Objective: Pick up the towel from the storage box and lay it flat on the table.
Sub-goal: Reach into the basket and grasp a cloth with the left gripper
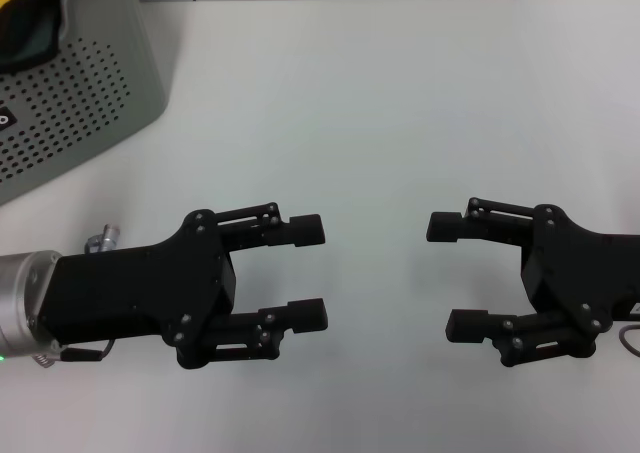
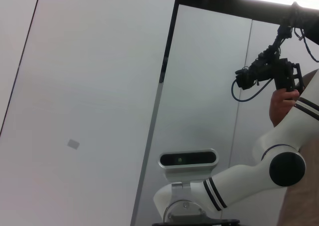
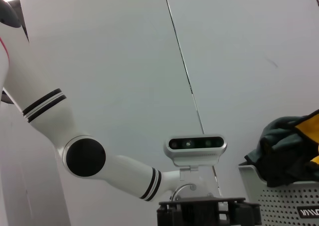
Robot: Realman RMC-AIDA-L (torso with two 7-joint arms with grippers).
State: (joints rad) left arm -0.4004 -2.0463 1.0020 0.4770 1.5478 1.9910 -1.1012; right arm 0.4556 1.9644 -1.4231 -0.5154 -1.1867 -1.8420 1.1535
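From the head view, the left gripper (image 1: 310,272) and right gripper (image 1: 447,275) are hovering over the white table (image 1: 400,103), fingers spread apart, holding nothing. The towel (image 1: 25,23) is lying bunched in the grey storage box (image 1: 90,93) at far left. The right wrist view is showing the towel (image 3: 286,148) heaped above the box rim (image 3: 249,173).

The white table (image 1: 400,113) is carrying the storage box (image 1: 80,103), a light grey bin with rows of small round holes, which is sitting at the table's far left corner. The broad stretch of tabletop to the right of the box is showing plain and smooth.
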